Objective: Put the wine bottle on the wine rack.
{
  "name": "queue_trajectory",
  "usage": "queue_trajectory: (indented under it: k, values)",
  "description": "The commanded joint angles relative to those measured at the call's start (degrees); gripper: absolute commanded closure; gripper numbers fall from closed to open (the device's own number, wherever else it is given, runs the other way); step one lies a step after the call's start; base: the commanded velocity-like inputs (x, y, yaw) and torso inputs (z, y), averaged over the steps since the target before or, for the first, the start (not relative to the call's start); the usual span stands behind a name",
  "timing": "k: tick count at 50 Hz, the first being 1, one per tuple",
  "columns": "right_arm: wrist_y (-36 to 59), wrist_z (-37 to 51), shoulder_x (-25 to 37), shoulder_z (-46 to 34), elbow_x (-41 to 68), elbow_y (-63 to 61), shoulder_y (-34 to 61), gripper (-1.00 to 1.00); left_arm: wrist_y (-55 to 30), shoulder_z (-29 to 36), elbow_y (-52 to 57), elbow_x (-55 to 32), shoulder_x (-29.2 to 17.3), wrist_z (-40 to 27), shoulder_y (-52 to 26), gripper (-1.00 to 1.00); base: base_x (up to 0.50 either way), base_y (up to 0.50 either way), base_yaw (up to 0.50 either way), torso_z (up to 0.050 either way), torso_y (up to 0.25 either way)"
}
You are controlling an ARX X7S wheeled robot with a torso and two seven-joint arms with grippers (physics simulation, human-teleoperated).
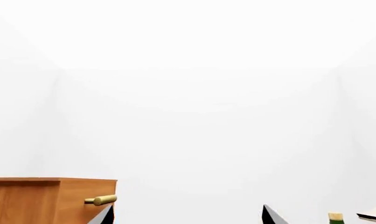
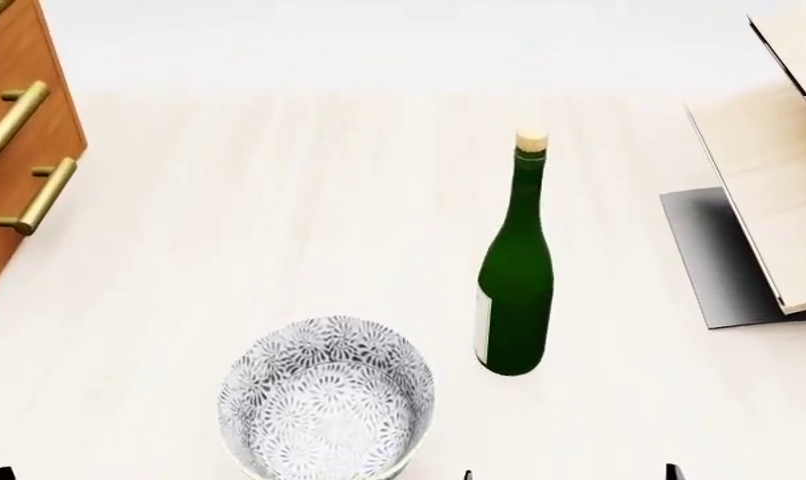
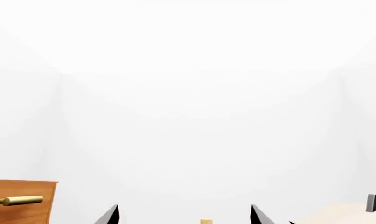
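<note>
Left wrist view: a blank white room; the left pincer [image 1: 186, 215] shows two dark fingertips spread apart, empty, the wooden cabinet [image 1: 48, 198] beside one tip and the wine bottle [image 1: 335, 217] (cork only) beyond the other

Head view: a pale counter [image 2: 256, 210] carries the upright bottle, well apart from the wine rack [image 2: 777, 200], with a patterned bowl [image 2: 326, 400] near

Right wrist view: the right pincer [image 3: 184, 215] gapes empty, the cork straight ahead between its tips
</note>
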Motion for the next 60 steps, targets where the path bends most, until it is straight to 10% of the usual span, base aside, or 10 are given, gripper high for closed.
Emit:
queue_trajectory:
  k: [1,60]
  values:
    - [0.6,0.5,0.5,-0.1,0.5,0.4,0.6,-1.00,-0.4,0.1,0.5,-0.2,-0.6,-0.6,-0.1,-1.00,0.18,0.00,0.00,0.000,0.000]
    - [0.4,2.5,2.3,-2.6,-0.3,1.7,0.8,-1.00,-0.1,2.2,0.1,0.6,-2.4,-2.8,-0.3,-1.00,0.18,0.00,0.00,0.000,0.000]
